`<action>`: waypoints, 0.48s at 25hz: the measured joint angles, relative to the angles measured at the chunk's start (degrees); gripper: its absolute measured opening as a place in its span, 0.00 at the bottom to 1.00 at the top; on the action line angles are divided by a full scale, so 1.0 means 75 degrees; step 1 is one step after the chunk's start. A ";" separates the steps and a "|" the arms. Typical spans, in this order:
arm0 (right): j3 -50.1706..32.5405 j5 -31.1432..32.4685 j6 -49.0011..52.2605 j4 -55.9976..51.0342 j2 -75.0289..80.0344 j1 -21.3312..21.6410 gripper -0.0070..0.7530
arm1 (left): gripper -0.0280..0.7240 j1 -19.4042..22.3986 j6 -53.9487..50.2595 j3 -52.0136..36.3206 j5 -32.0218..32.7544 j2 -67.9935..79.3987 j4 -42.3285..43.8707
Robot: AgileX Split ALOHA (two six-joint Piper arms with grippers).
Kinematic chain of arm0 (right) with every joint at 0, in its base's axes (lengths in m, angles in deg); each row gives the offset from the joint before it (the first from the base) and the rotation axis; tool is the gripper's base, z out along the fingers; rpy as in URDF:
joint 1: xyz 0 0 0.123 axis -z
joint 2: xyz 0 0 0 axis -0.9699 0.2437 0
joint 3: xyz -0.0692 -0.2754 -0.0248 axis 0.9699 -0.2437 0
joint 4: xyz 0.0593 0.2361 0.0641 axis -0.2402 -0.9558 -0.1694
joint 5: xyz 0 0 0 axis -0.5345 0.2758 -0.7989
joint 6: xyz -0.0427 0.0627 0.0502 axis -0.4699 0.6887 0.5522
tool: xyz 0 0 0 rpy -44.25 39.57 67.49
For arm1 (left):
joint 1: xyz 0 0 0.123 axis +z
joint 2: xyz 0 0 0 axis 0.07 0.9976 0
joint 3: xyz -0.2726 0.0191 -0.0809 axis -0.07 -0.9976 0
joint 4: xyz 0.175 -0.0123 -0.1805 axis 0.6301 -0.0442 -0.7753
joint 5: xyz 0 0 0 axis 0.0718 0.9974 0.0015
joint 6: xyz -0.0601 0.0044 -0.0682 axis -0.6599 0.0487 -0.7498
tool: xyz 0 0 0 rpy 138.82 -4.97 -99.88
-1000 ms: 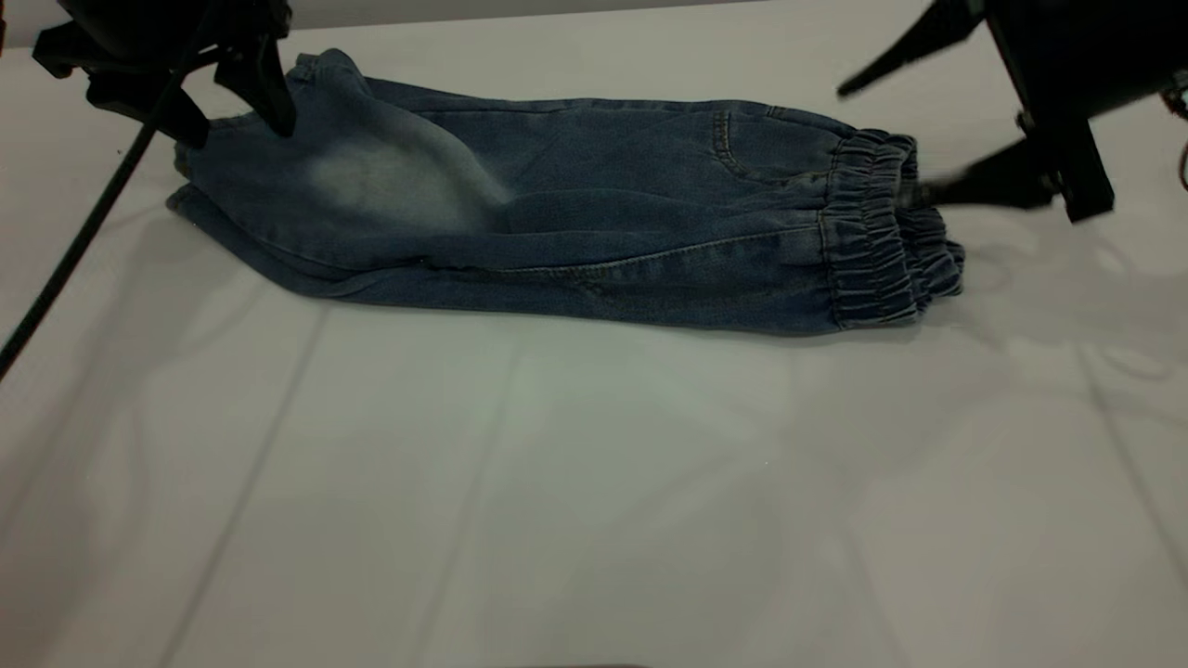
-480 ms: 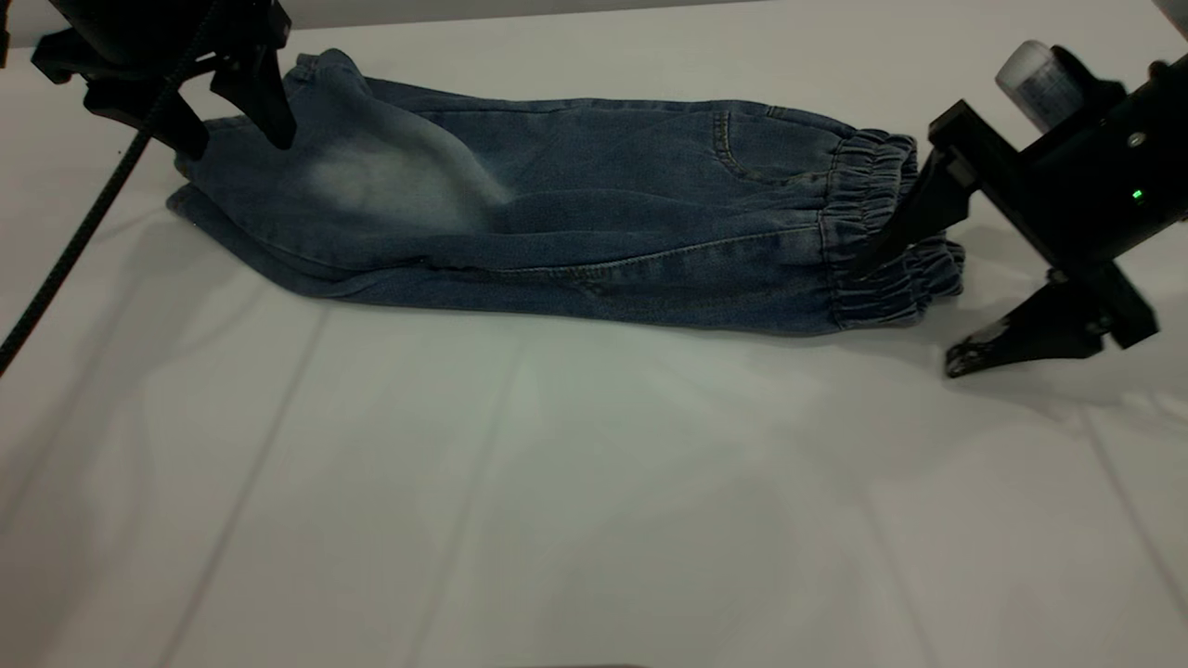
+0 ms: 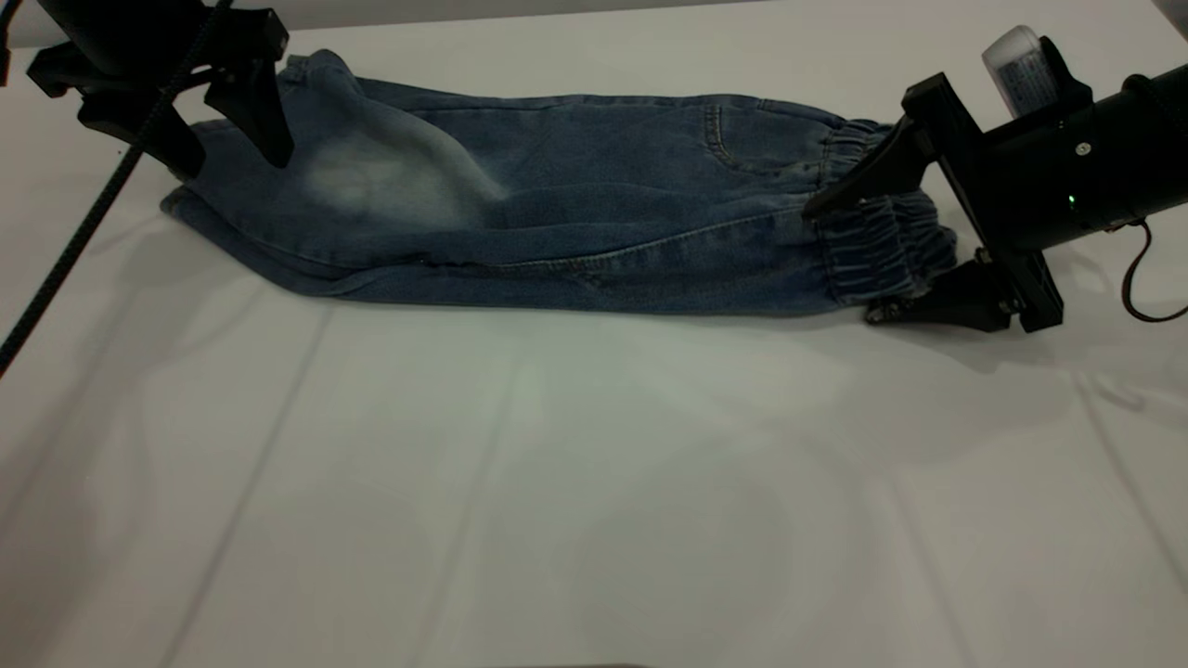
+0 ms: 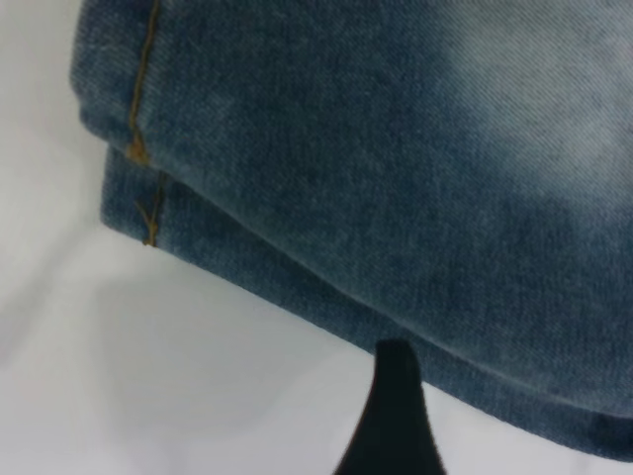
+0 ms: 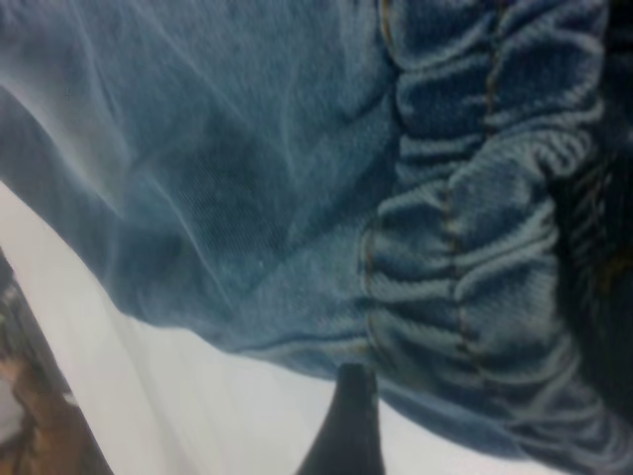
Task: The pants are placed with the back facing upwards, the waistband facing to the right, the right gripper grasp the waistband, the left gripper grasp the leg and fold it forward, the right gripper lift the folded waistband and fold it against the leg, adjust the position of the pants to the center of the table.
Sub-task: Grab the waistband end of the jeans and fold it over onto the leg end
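Note:
The pants (image 3: 557,204) lie folded lengthwise across the far half of the table (image 3: 557,482), with the elastic waistband (image 3: 882,250) at the right. The leg is hidden beneath the top layer, which has a pale faded patch (image 3: 371,181). My right gripper (image 3: 840,264) is open and straddles the waistband, one finger above the cloth and one low beside the near edge. In the right wrist view the waistband (image 5: 475,247) fills the right side of the frame, and one finger (image 5: 343,426) shows. My left gripper (image 3: 232,165) hangs open just over the hem end (image 4: 138,158), and one finger (image 4: 391,416) shows in its wrist view.
The left arm's braided black cable (image 3: 74,241) slants down across the table's left side. The right arm's pale grey cylinder (image 3: 1016,70) sits above its wrist, and a thin cable loop (image 3: 1146,288) hangs behind. Bare tabletop spreads in front of the pants.
My right gripper swung down from the upper right and moved in over the waistband, which bunched slightly leftward. My left gripper stayed almost still over the hem end.

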 joint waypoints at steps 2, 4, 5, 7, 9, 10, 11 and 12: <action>0.0006 0.0010 -0.0176 -0.0292 0.0058 0.0000 0.78 | 0.75 0.0000 0.0000 0.0000 0.0017 0.0000 0.0000; 0.0008 0.0010 -0.0305 -0.0418 0.0114 0.0000 0.75 | 0.75 0.0000 0.0000 0.0000 0.0043 0.0000 0.0000; 0.0015 0.0010 -0.0346 -0.0454 0.0132 0.0000 0.73 | 0.75 0.0000 0.0000 0.0000 0.0050 0.0000 0.0000; 0.0022 -0.0014 -0.0385 -0.0489 0.0192 0.0000 0.66 | 0.75 0.0000 0.0006 0.0000 0.0135 0.0000 0.0000; 0.0022 -0.0136 -0.0392 -0.0489 0.0207 0.0000 0.57 | 0.75 0.0000 0.0100 0.0000 0.0189 0.0000 0.0000; 0.0027 -0.0211 -0.0401 -0.0489 0.0207 -0.0002 0.50 | 0.75 0.0000 0.0136 0.0000 0.0207 0.0000 0.0000; 0.0027 -0.0272 -0.0421 -0.0489 0.0228 -0.0002 0.45 | 0.75 -0.0024 0.0187 0.0000 0.0228 0.0000 0.0000; 0.0039 -0.0335 -0.0440 -0.0489 0.0245 -0.0002 0.37 | 0.75 -0.0059 0.0254 0.0000 0.0246 0.0000 0.0000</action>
